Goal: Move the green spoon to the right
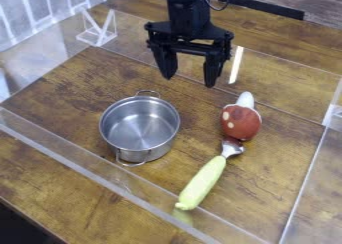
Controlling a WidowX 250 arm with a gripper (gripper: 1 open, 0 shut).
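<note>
Currently the hand (187, 72) hangs wide open and empty, well apart from the green spoon (207, 178), which lies nearer the camera on the bench (54, 108), handle slanting down-left.

1. Green spoon (207, 178), yellow-green handle, grey head: one.
2. Metal pot (139, 127): one.
3. Red-brown mushroom toy (239, 120), white stem: one.
4. Gripper (187, 73): one.
</note>
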